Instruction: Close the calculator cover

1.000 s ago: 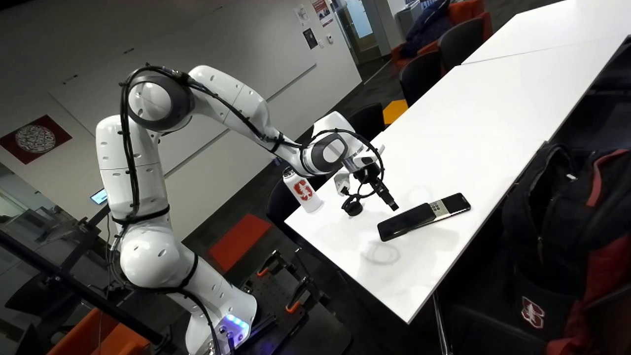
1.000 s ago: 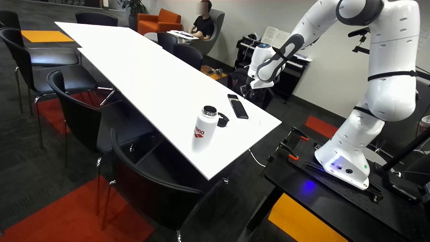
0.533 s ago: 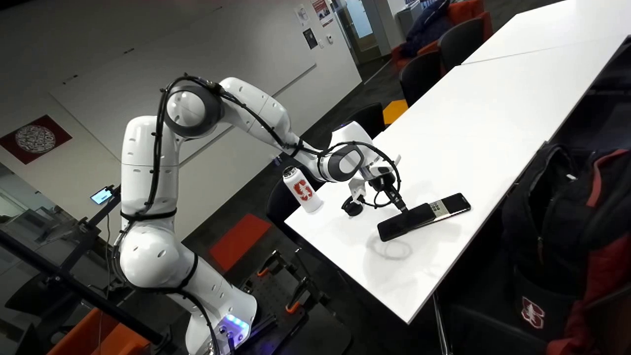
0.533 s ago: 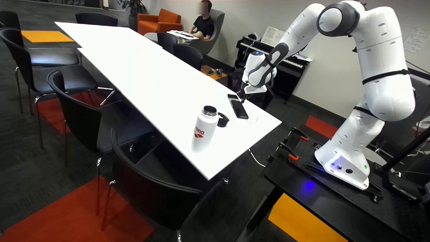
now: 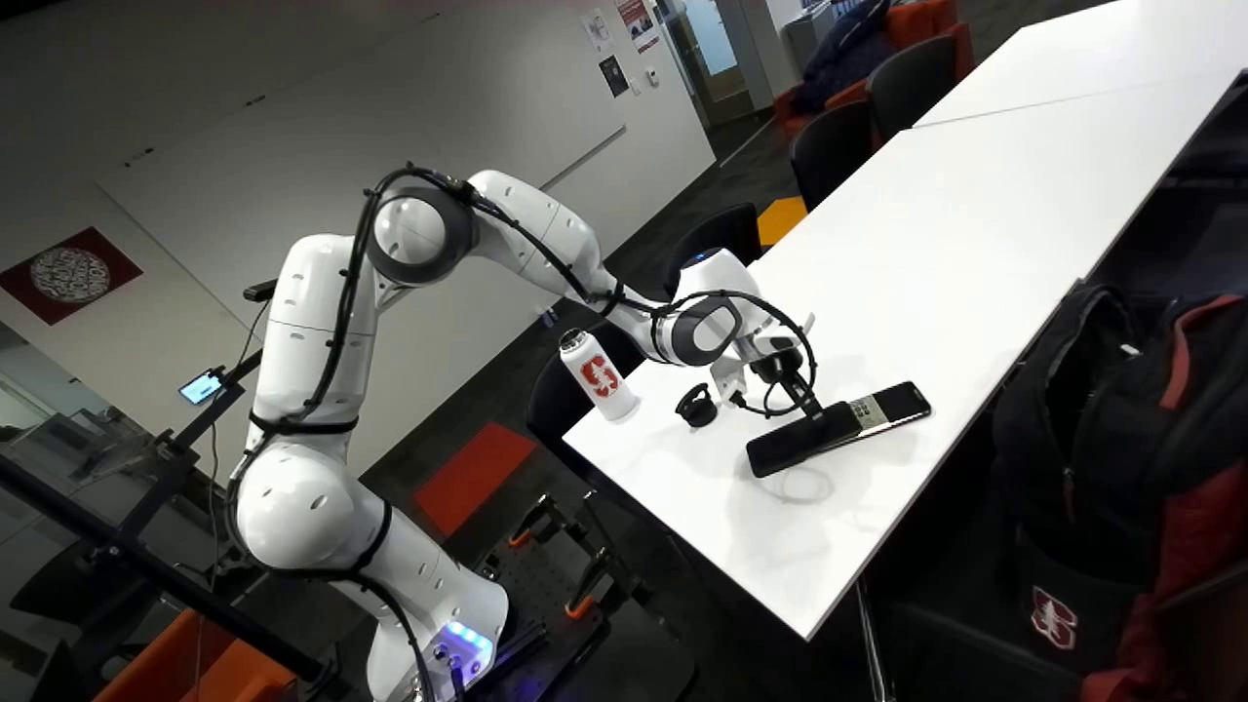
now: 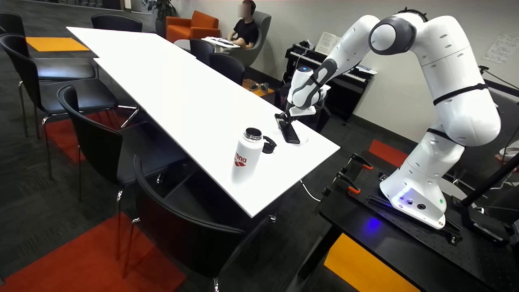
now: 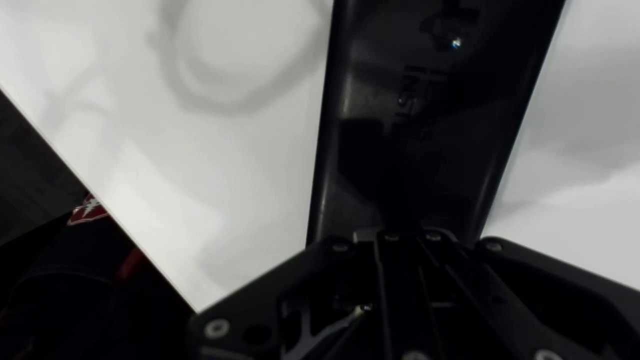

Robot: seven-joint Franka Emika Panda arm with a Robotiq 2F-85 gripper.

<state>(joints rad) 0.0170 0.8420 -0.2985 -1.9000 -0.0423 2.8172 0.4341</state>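
Claw point(image 5: 815, 412) pressed together, angled down over the black cover point(image 5: 786, 447), can't tell if touching; calculator point(image 5: 899, 402) lies flat on the table point(image 5: 975, 244), keypad point(image 5: 867, 411) showing beside the cover, black lid point(image 5: 696, 409) between calculator and upright white bottle point(image 5: 597, 375).

White table point(image 5: 975, 224) carries calculator point(image 5: 871, 411), bottle point(image 5: 599, 378) and cap point(image 5: 696, 409).

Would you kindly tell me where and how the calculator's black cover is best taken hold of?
I would probably pinch the cover across its two long edges, straight down from above: it seems to lie flat, long and narrow, with white table showing beside both in the wrist view. The tool looks shut, so it should open first.
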